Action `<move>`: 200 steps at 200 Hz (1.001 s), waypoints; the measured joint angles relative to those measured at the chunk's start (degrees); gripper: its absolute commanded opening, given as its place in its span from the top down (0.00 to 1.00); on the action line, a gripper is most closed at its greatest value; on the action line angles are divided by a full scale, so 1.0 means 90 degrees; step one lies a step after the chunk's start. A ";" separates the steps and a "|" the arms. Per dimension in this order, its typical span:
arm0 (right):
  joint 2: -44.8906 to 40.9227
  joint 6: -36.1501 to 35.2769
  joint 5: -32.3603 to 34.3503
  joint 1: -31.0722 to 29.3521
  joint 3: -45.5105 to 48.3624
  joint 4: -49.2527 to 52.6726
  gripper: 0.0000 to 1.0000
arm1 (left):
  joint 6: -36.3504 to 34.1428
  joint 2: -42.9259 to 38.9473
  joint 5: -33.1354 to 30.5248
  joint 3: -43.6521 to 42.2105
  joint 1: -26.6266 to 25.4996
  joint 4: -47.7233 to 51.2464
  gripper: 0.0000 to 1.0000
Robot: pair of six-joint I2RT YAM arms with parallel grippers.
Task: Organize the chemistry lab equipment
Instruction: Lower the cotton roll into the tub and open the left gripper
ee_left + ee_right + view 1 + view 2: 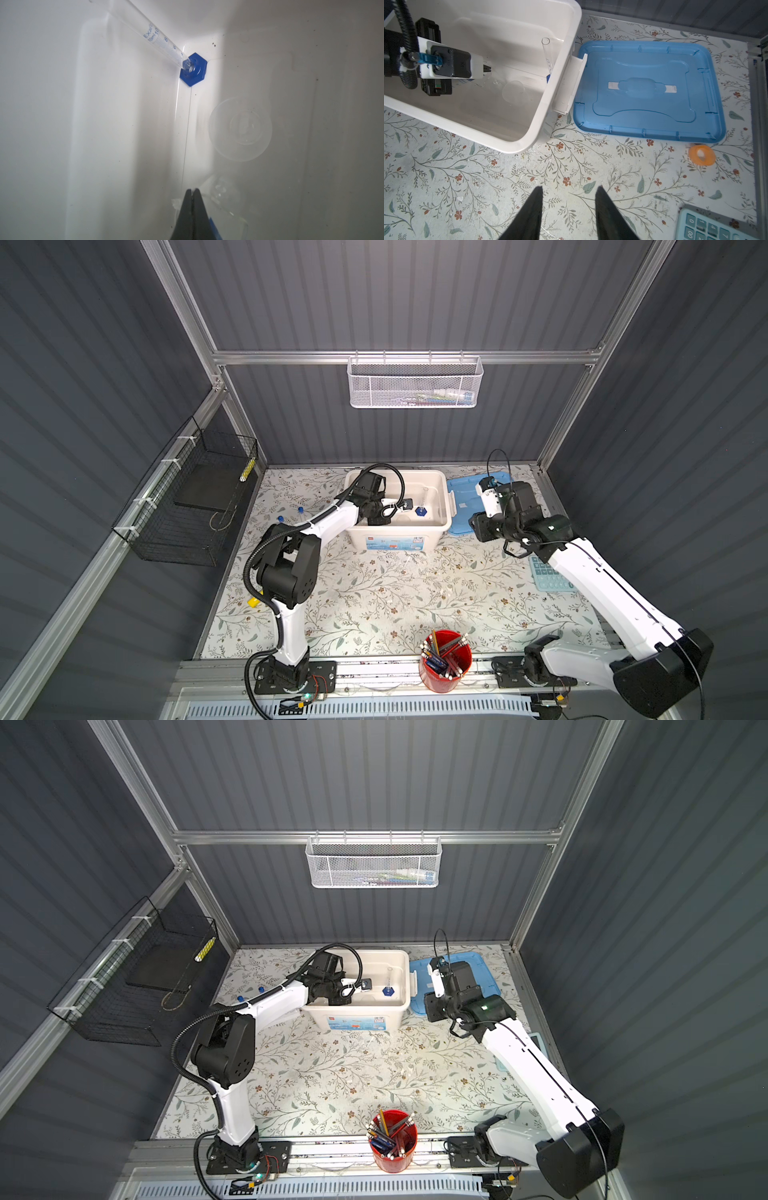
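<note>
A white bin [441, 526] stands at the back of the mat. In it a slim measuring cylinder [424, 497] leans on its blue hexagonal foot [193, 69], beside a round clear flask [241, 128]. My left gripper [193, 190] reaches down inside the bin, its jaws closed on the thin rim of a clear beaker [226, 209] with blue print. Two blue-capped tubes [280, 519] lie left of the bin. Bare mat lies in front of it. My right gripper [569, 188] hangs open over bare mat right of the bin, holding nothing.
The bin's blue lid [650, 91] lies flat to its right, an orange tape roll [702, 154] beside it. A pale blue calculator [548, 576] sits under the right arm. A red cup of pencils [444, 659] stands at the front edge. Wire baskets hang on the walls.
</note>
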State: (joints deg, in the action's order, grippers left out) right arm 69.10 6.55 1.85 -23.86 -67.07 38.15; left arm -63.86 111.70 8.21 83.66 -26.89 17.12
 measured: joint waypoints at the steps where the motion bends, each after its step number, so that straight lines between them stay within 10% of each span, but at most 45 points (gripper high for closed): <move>1: 0.0000 0.0000 0.0000 0.0000 0.0000 0.0000 0.56 | 0.0000 0.0005 0.0000 0.0000 0.0000 0.0000 1.00; 80: 0.0027 -0.0015 -0.0027 0.0029 0.0000 0.0000 0.56 | 0.0056 0.0036 -0.0007 0.0034 0.0000 0.0005 0.58; 200: 0.0068 -0.0015 -0.0041 0.0034 -0.0022 0.0058 0.56 | 0.0221 -0.0690 0.0095 0.0068 0.0000 -0.0005 0.42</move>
State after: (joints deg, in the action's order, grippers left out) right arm 69.71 6.42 1.48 -23.55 -67.26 38.68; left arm -61.87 105.49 9.06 84.27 -26.89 17.08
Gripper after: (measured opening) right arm 0.441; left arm 0.547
